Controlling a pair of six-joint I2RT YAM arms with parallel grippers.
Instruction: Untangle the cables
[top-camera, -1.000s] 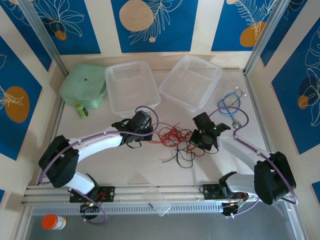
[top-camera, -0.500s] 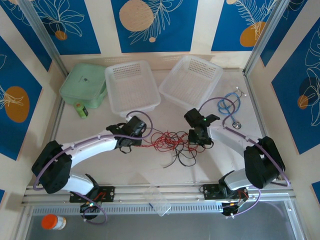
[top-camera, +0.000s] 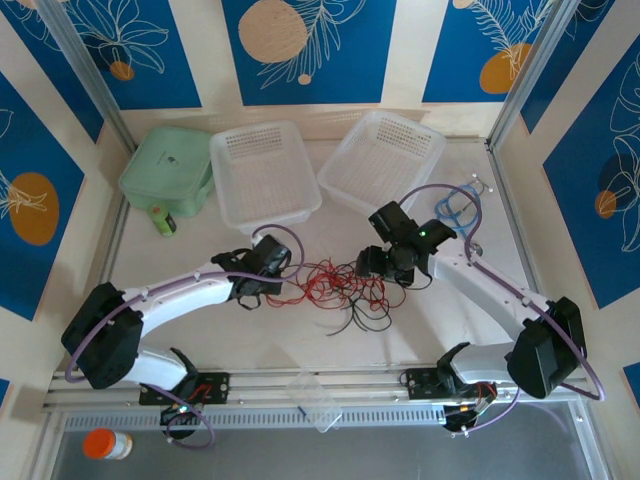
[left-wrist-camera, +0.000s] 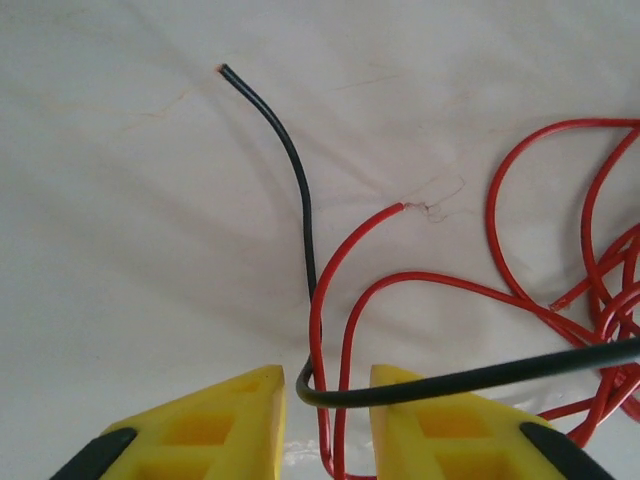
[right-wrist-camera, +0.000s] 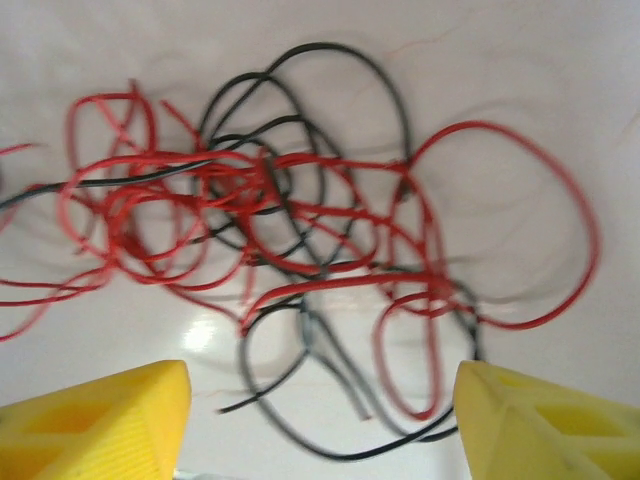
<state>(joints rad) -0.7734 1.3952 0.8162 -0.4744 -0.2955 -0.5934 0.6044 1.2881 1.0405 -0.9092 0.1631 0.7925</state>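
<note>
So, the cables (top-camera: 345, 285) are found in one messy red-and-black knot on the white table (top-camera: 250, 340), about in the middle, between the two arms. From the top, most of the red is bunched in the far part of the knot. A few black loops are spread out toward the near edge.

The left gripper (top-camera: 278, 281) is set low at the left end of the knot. In the left wrist view, the left gripper (left-wrist-camera: 325, 405) is seen with its yellow fingers (left-wrist-camera: 235, 415) parted and a modest gap between them. A red cable (left-wrist-camera: 345, 250) is looped down into that gap. A black cable (left-wrist-camera: 302, 190) is bent there too and carried off over the finger on the right of that view. Nothing is pinched, as far as can be told, and both loose ends are laid flat on the table farther out.

The right gripper (top-camera: 372, 265) is held at the right end of the knot. In its wrist view, the right gripper (right-wrist-camera: 320, 420) is spread wide, with one yellow finger at each lower corner. The cables (right-wrist-camera: 300, 210) are laid out on the table ahead, touched by neither finger. That view is a bit blurred.

Behind the knot, two clear plastic baskets (top-camera: 265, 175) are set side by side, with a green lidded box (top-camera: 165, 170) to their left. A light-blue looped stethoscope (top-camera: 455, 207) can be seen toward the right edge, apart from the knot.
</note>
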